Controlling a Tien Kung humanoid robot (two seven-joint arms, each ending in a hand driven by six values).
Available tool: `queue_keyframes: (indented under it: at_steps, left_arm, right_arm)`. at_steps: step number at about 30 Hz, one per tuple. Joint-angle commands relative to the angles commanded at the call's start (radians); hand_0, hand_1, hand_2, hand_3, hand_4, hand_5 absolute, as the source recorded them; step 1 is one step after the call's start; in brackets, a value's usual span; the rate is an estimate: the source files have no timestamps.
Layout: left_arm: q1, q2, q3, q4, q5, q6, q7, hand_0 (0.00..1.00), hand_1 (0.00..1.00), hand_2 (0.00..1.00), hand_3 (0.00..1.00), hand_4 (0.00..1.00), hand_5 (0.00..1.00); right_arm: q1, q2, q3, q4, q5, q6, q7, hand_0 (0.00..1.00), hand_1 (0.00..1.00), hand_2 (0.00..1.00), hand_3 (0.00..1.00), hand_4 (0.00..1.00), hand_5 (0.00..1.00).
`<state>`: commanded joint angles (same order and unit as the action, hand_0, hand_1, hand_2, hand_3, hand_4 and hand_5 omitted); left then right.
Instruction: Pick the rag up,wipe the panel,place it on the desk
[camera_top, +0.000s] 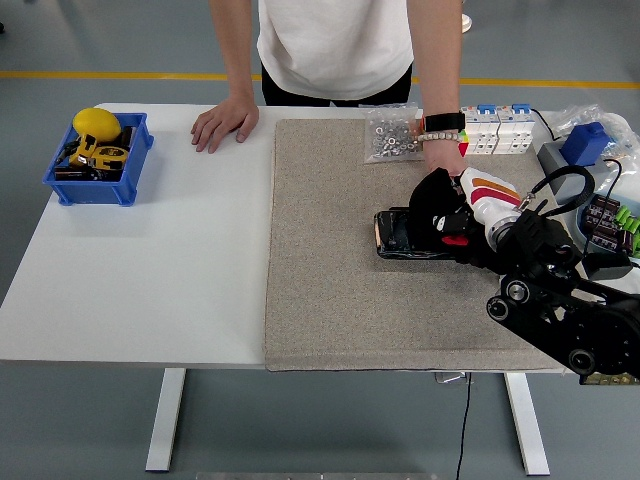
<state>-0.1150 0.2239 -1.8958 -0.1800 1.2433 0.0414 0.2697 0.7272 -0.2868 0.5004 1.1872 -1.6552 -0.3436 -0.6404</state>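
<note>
Right hand (447, 213): it came in from the right edge on a black arm, with a white, red and orange cover on its back; its fingers were clenched around the rag, pressing it down onto the panel.
Rag (436, 203): a dark bunched cloth, gripped in the right hand and lying over the right part of the panel.
Panel (398, 233): a dark, flat, glossy slab lying on the mat, its left end uncovered, its right end under the rag and hand.
Person's hand at the panel (441, 155): it reached down from the far side, wearing a black watch and a bead band at the wrist, and its fingers sat just behind the rag; whether they touched the panel could not be told.
Person's other hand (224, 122): it rested flat on the bare table, left of the mat.
Mat (330, 280): a grey-beige fabric sheet covering the right half of the table.
Table (150, 270): white, with a bare left half.
Bag of nuts (390, 135): a clear bag at the mat's far edge.
Blue bin (97, 157): at the far left corner, holding a yellow object and dark items.
Breakers (494, 128): white units at the far right, beside the wrist.
Left arm: not seen.
</note>
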Motion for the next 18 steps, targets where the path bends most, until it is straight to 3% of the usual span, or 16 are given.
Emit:
queue_keyframes:
  at_steps: [18]
  left_arm:
    - [0.005, -0.002, 0.001, 0.000, -0.001, -0.001, 0.000, 0.686, 0.729, 0.731, 0.605, 0.670, 0.617]
  right_arm:
    - [-0.023, -0.064, 0.020, -0.010, 0.000, 0.001, 0.001, 0.250, 0.293, 0.340, 0.365, 0.733, 0.002]
